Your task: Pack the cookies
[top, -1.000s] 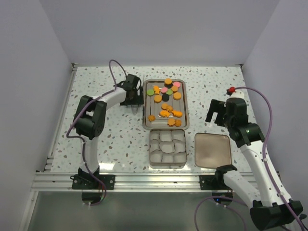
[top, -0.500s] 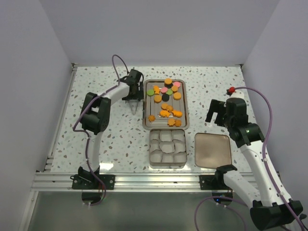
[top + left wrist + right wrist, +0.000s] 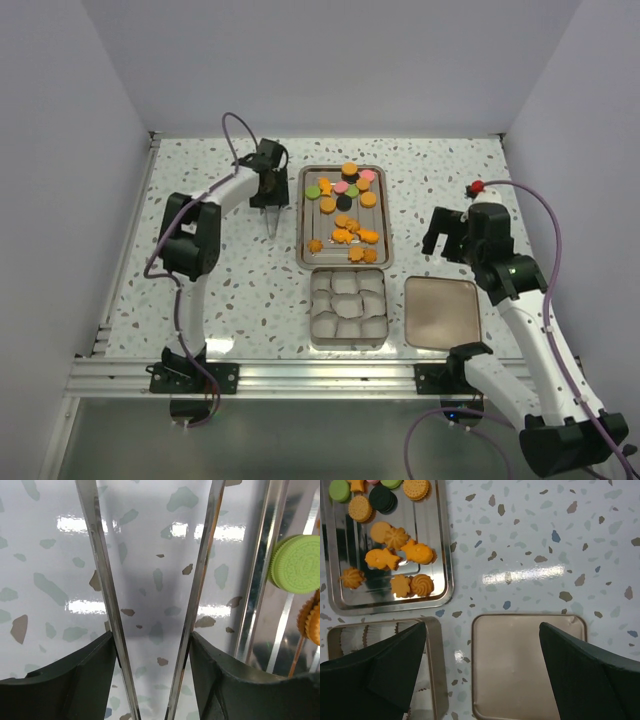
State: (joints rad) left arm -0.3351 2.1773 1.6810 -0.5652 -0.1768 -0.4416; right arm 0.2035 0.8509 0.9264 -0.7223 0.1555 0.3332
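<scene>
The cookies (image 3: 345,205), mostly orange with some green, pink and black, lie loose on a steel tray (image 3: 303,215). My left gripper (image 3: 269,203) hangs just left of the tray, closing on a pair of metal tongs (image 3: 273,226) that are nearly level, low over the table. In the left wrist view the tongs' two blades (image 3: 102,575) rest against my fingers and spread apart, with nothing between them; a green cookie (image 3: 295,562) shows at the right. My right gripper (image 3: 449,236) hovers open and empty right of the tray, above the lid (image 3: 525,665).
A square tin (image 3: 316,320) lined with pale paper cups stands in front of the tray. Its flat lid (image 3: 441,311) lies to the right of it. The tray's raised rim (image 3: 260,580) runs close beside the tongs. White walls enclose the table on three sides.
My left gripper has narrowed on the tongs and shifted slightly left and back from the tray, and the tongs are still nearly level. The right arm has barely moved.
</scene>
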